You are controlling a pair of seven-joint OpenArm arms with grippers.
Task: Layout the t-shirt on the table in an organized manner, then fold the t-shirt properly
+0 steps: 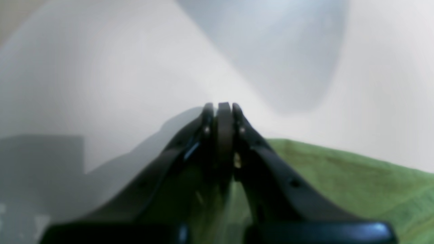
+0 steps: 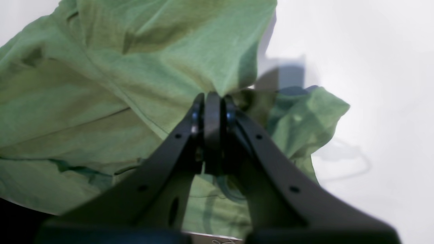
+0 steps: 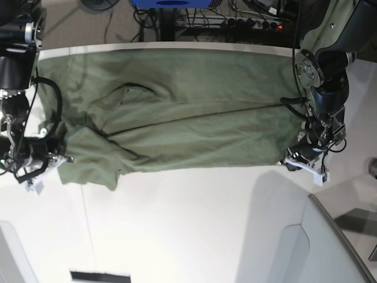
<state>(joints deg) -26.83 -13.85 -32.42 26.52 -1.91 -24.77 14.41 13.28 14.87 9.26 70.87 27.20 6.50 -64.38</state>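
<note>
The olive-green t-shirt (image 3: 188, 112) lies spread wide across the far half of the white table (image 3: 188, 224), wrinkled, with a diagonal fold across its middle. My left gripper (image 3: 293, 158) is at the shirt's near right corner. In the left wrist view it (image 1: 223, 106) is shut, with green cloth (image 1: 356, 179) between and beside its fingers and its tips over bare table (image 1: 101, 84). My right gripper (image 3: 62, 159) is at the bunched left sleeve. In the right wrist view it (image 2: 213, 96) is shut on a pinch of the shirt (image 2: 101, 84).
A grey translucent panel (image 3: 330, 247) covers the table's near right corner. A white panel (image 3: 10, 253) is at the near left. A black strip (image 3: 97, 276) lies at the front edge. Cables and a power strip (image 3: 253, 23) lie beyond the far edge.
</note>
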